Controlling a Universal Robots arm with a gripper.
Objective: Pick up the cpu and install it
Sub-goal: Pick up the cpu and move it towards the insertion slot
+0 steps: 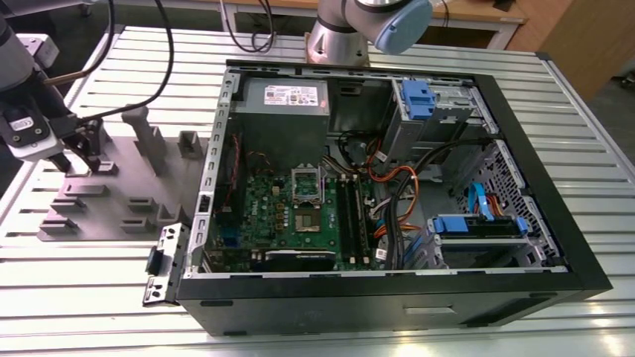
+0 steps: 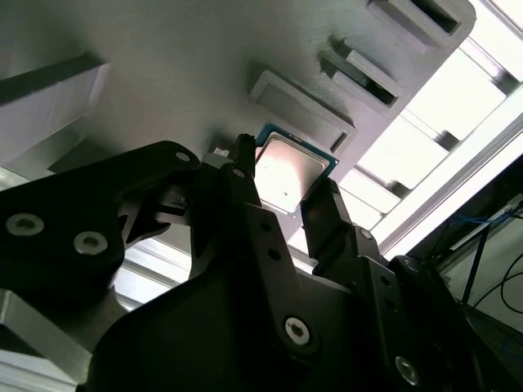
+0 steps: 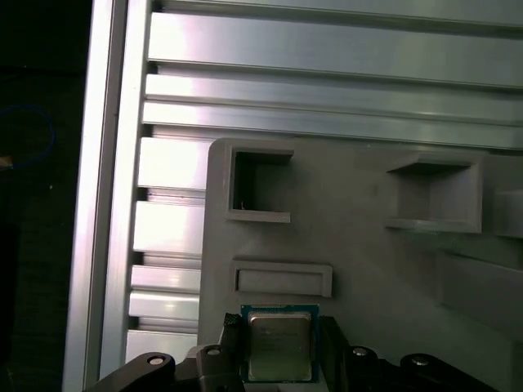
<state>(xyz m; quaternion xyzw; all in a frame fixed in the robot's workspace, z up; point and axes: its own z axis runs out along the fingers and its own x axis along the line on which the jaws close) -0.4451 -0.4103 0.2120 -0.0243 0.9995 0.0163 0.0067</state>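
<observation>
Black fingers [image 2: 331,214] of the gripper [image 2: 286,189] clasp the cpu [image 3: 279,347] by opposite edges on a grey fixture plate [image 1: 109,212], at the exterior view's left, beside the open computer case [image 1: 397,301] on the slatted aluminium surface [image 1: 566,104]. Wooden furniture [image 1: 585,37] stands at upper right.

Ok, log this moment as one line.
stage: pick | gripper: at cpu, grip unconfirmed | cpu: at grey fixture plate | install: not done

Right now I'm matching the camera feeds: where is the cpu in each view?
Exterior view: too small to tell; the gripper hangs over the grey holder plate, exterior view's left.
Second wrist view: cpu beside a raised frame on that plate.
First wrist view: cpu beside the same frame.
Shared landmark: the plate.
</observation>
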